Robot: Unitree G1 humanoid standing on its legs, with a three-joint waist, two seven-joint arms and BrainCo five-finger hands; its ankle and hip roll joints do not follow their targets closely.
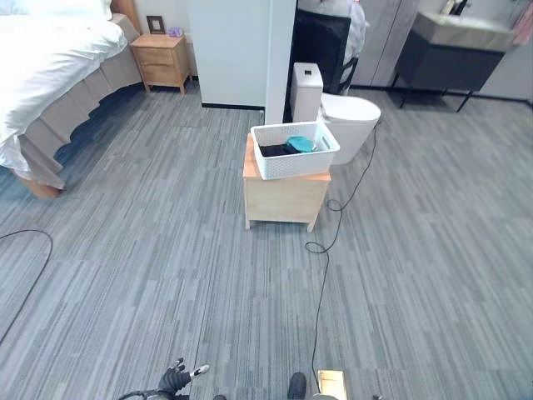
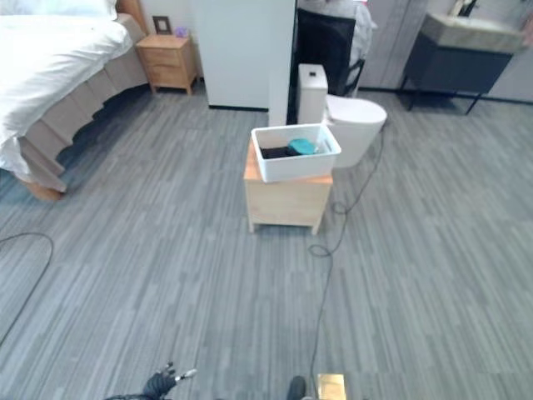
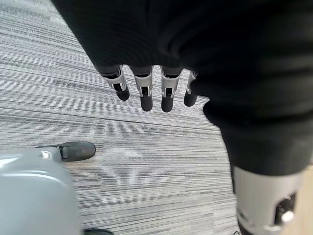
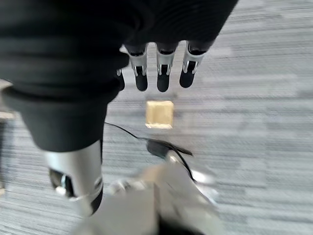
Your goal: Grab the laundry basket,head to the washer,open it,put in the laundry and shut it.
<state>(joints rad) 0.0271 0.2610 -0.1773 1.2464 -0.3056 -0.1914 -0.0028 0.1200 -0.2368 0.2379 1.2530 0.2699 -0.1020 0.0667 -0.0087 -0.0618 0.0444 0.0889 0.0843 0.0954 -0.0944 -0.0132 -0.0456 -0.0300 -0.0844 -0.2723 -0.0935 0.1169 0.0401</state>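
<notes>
Hanging low at the robot's left side, the left hand (image 3: 146, 93) is carrying nothing; its fingers are pointing loosely down over bare grey floor (image 1: 150, 275), relaxed rather than clenched, which suits a robot that is probably yet to walk up to its load. Off to the far left, a bed (image 1: 50, 75) and a nightstand (image 1: 162, 62) are standing against the wall, well apart from the work. Near the middle of the room, the laundry basket (image 1: 294, 162) is sitting on a small wooden cabinet (image 1: 283, 200), raised to a height that should let both hands reach its sides without stooping. Dark and teal laundry (image 1: 291, 147) is lying inside it. Just behind the basket, a white toilet (image 1: 346, 117) is standing. On the right, the right hand (image 4: 159, 73) is likewise dangling empty, fingers slack and straight above the floor. No washer is recognisable from here.
</notes>
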